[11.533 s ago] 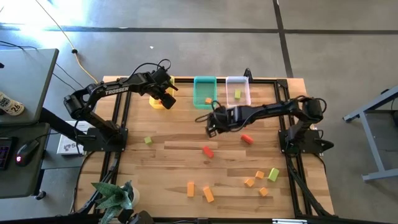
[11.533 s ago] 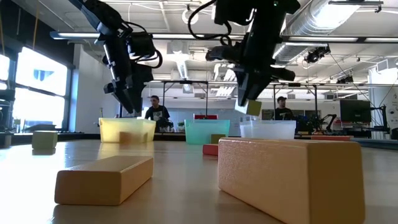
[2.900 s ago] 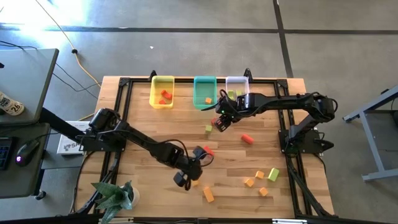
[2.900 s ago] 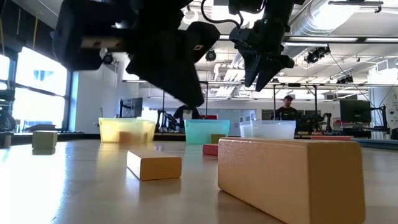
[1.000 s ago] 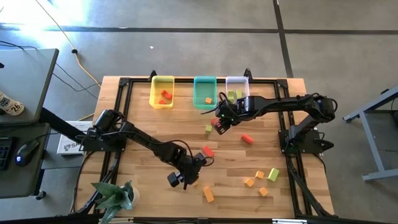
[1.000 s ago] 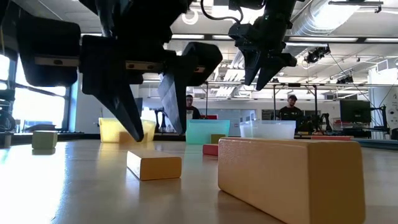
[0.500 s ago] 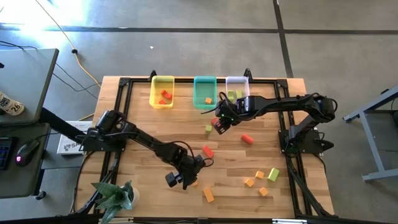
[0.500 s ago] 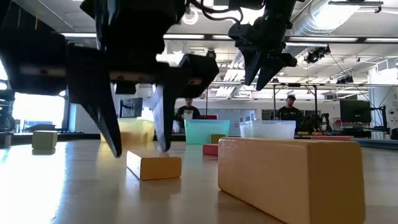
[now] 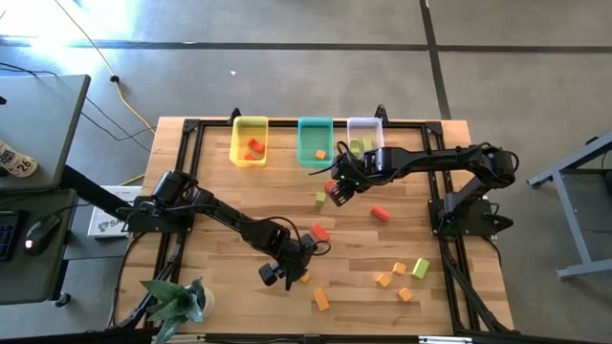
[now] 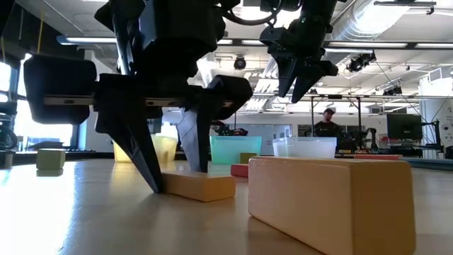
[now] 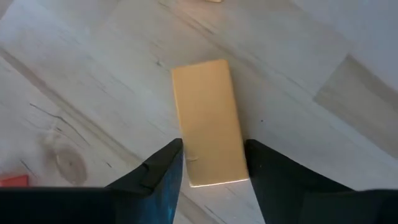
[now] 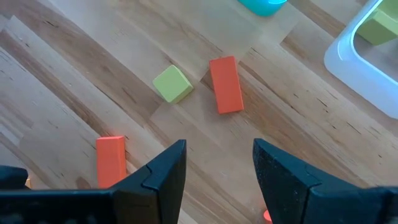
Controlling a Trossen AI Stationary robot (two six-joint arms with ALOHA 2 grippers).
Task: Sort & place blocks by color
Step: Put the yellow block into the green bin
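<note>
Although several blocks are already binned, the sorting is judged well short of finished. Red pieces lie in the yellow bin (image 9: 250,141), an orange piece in the teal bin (image 9: 315,139), and green pieces in the clear bin (image 9: 364,137), all three lined along the far edge of the tabletop (image 9: 220,239).

Left loose are a green cube (image 9: 320,199) and a red bar (image 9: 337,189) near the bins, two more red bars (image 9: 319,231) (image 9: 380,213) toward the middle, and a near-side cluster of orange pieces (image 9: 320,299) with one green block (image 9: 420,268).

The left gripper (image 11: 214,163) is lowered to the tabletop over an orange bar (image 11: 208,119); its jaws are spread and straddle the bar's near end, with no squeeze yet apparent. The right gripper (image 12: 219,163) is held above the green cube and red bar, jaws spread and carrying nothing.

Roughly ten pieces are still to be carried, so most of the work is judged to lie ahead.
</note>
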